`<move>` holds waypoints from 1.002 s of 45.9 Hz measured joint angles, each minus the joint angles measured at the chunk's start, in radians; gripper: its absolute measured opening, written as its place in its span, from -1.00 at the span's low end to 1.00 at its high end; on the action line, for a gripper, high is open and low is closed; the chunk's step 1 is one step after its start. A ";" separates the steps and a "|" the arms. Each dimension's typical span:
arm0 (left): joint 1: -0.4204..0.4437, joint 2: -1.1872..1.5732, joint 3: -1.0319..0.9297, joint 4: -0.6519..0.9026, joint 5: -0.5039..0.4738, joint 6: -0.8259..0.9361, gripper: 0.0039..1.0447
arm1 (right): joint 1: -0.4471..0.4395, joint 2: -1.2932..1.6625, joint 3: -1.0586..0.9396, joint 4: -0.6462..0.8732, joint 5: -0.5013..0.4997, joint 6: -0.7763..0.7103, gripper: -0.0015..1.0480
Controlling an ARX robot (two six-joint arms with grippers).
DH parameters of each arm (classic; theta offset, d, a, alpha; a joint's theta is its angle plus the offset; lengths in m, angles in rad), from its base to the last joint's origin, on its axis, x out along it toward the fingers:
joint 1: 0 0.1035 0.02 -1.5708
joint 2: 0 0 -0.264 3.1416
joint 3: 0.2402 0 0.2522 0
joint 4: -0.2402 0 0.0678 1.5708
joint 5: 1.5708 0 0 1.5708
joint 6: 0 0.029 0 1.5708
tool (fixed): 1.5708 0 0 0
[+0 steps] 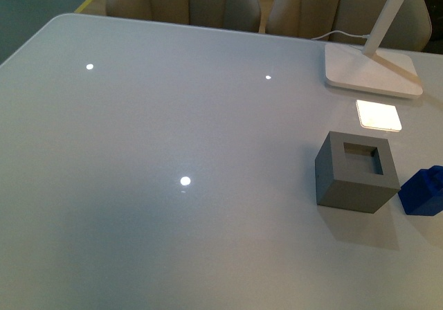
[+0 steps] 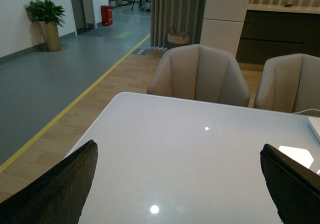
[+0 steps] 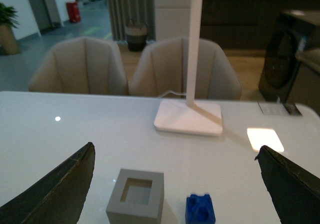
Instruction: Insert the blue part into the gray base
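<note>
The gray base (image 1: 356, 171) stands on the tabletop (image 1: 173, 130) toward the robot's right, its square recess facing up and unfilled, which I take as the pose the insertion needs, since the opening can be met from above; the blue part (image 1: 423, 192) rests on the tabletop just beside the base, on its right, apart from it by a narrow gap and cut by the edge of the front view, so it is not yet seated and the task looks to be at its start; the right wrist view shows the pair side by side, with the part's looped top facing upward, a likely place to grip; the right pincer (image 3: 175, 149) hovers above and short of them with its dark fingers (image 3: 55, 189) spread wide and nothing between them, which suits an approach to the part, as this arm is the nearer one; the left pincer (image 2: 178, 146) is likewise spread and holds nothing, over bare tabletop well apart from both pieces; a white lamp base (image 1: 372, 71) sits farther back, its light falling as a bright patch (image 1: 378, 114) between it and the gray base; no brand, label or writing can be read on any piece; a small plate (image 3: 274, 109) near the lamp is too blurred to tell.
</note>
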State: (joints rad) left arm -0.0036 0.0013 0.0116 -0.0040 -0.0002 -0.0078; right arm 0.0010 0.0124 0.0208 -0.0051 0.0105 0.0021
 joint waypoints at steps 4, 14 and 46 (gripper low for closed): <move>0.000 0.000 0.000 0.000 -0.002 0.000 0.86 | 0.035 0.269 0.153 -0.307 0.114 0.060 0.83; 0.000 0.000 0.000 0.000 0.000 0.000 0.86 | -0.191 0.904 0.415 -0.207 -0.135 -0.003 0.83; 0.000 0.000 0.000 0.000 0.000 0.000 0.86 | -0.249 1.924 1.006 -0.339 -0.114 -0.172 0.83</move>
State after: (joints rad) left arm -0.0036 0.0013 0.0120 -0.0040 -0.0006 -0.0078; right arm -0.2478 1.9366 1.0264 -0.3443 -0.1036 -0.1703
